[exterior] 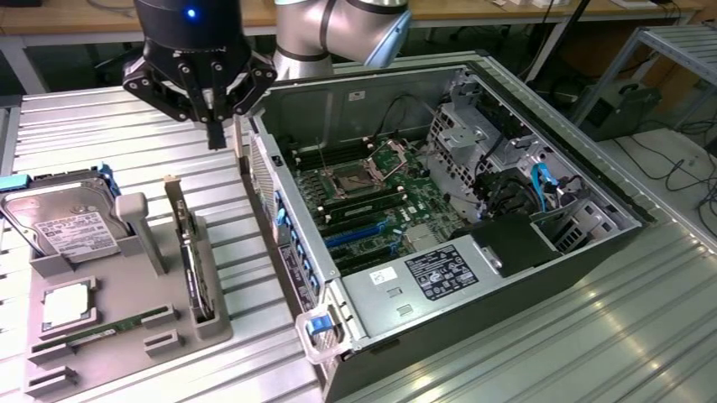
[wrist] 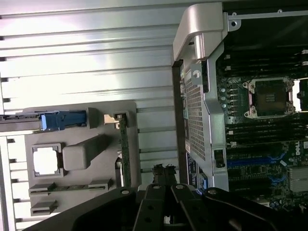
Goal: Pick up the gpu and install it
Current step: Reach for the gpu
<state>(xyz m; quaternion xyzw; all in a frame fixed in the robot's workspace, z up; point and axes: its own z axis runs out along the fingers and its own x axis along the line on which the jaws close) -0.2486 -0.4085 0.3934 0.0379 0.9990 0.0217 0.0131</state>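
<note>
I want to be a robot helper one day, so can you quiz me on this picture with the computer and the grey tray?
1. True or false: the gpu already sits inside the computer case.
2. Pick one: the hand is A) shut and empty, B) shut on the gpu, C) wide open.
3. Fill in: the hard drive stands in the grey ____.
Key: 1 false, it stands on edge in the tray. 2 A. 3 tray.

GPU (exterior: 193, 260): thin dark card w/ pale bracket, on edge in gray holder (exterior: 123, 294) slot.
</note>
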